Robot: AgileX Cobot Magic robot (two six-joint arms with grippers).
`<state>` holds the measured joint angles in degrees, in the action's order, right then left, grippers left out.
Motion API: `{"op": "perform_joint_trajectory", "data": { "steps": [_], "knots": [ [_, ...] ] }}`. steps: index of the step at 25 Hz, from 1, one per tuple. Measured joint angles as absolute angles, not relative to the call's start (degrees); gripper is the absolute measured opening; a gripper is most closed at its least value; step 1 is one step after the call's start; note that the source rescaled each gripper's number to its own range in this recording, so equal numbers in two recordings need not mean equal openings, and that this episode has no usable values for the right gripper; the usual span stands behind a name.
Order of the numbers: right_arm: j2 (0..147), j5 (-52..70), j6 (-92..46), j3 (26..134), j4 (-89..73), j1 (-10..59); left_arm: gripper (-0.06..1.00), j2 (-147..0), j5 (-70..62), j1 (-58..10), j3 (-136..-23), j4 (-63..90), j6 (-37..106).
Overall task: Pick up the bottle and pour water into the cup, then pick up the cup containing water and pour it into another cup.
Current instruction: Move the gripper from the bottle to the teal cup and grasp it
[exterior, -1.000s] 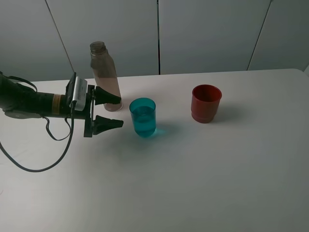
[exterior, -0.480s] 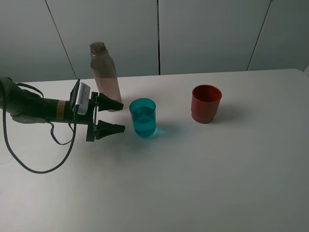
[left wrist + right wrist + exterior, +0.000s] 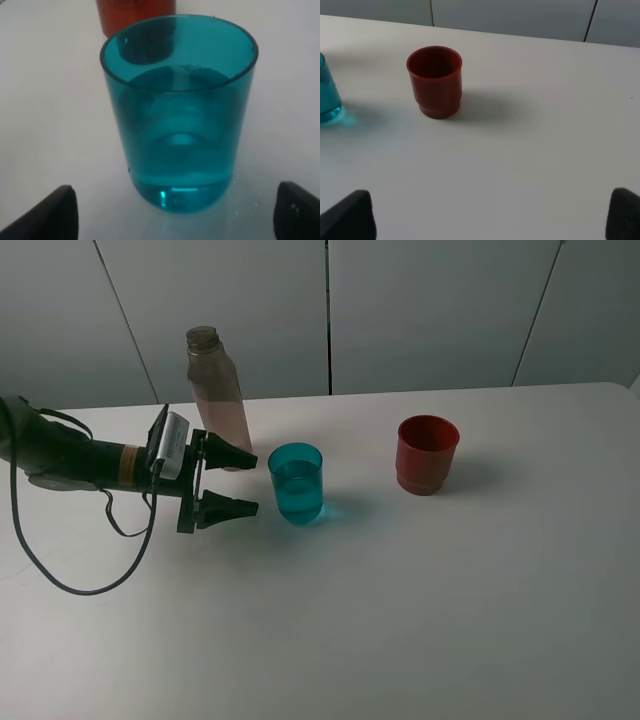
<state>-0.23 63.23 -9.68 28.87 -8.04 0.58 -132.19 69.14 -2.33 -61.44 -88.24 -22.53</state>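
L gripper (image 3: 253,483): jaws at widest, nothing btwn them, no hold on anything. Fingers lie horiz, low over table (image 3: 420,620), aimed at the cup (image 3: 296,483)

Key relation: cup stands dead ahead of claw, just past the fingertips, centred on the gap; wrist view has it square in the middle w/ a tip either side, clear of both. No contact yet

Cup upright, long axis vert, so at right angles to claw's line of approach. Water inside, level well up the wall

Bottle (image 3: 218,400) upright, just beside claw's far finger, outboard of it; touching or not – can't tell

Another cup (image 3: 427,454): further ahead on about the same line, beyond the teal one, well apart from it

R gripper (image 3: 487,220): tips wide apart, empty; red cup ahead of it, well apart, teal one off to the side

Judgement: bottle pour looks done, grasp of cup is step in hand. L arm nearer → short straight advance, then close mid-wall. Risk: tip nudges cup, slop
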Motion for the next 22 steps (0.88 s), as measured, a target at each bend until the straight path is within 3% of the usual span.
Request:
{"op": "perform_joint_trajectory", "data": {
  "steps": [22],
  "knots": [
    [-0.2, 63.2, -9.7, 28.9, -8.0, 0.6, 1.00, -135.6, 69.2, -4.3, -64.9, -88.7, -26.7]
  ]
}}
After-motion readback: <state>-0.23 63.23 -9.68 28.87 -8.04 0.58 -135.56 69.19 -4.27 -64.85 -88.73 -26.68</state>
